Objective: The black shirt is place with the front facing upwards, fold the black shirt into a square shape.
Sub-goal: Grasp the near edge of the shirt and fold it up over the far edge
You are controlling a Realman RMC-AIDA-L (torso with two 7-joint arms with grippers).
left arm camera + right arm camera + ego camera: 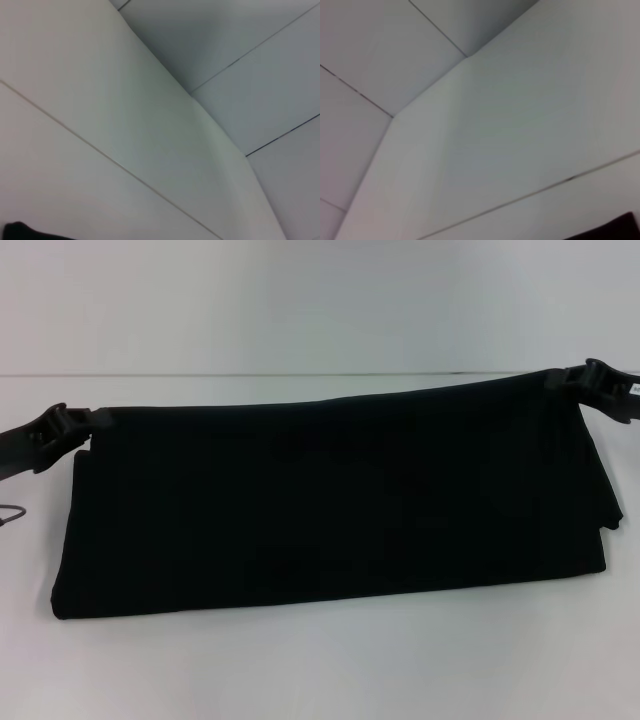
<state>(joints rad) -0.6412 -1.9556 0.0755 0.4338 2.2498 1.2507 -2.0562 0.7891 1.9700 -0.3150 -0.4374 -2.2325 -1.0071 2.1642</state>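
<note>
The black shirt (330, 505) stretches as a wide band across the head view, held up by its top edge, its lower part folded on the white table (320, 670). My left gripper (82, 422) is shut on the shirt's top left corner. At the upper right, my right gripper (572, 380) is shut on the top right corner, slightly higher. No lettering or label shows on the dark cloth. A sliver of the black shirt (20, 232) shows in the left wrist view, and another bit of the black shirt (615, 229) in the right wrist view.
A white wall (320, 300) rises behind the table. Both wrist views show mostly white panels with thin seams. A thin cable loop (8, 515) sits at the left edge of the head view.
</note>
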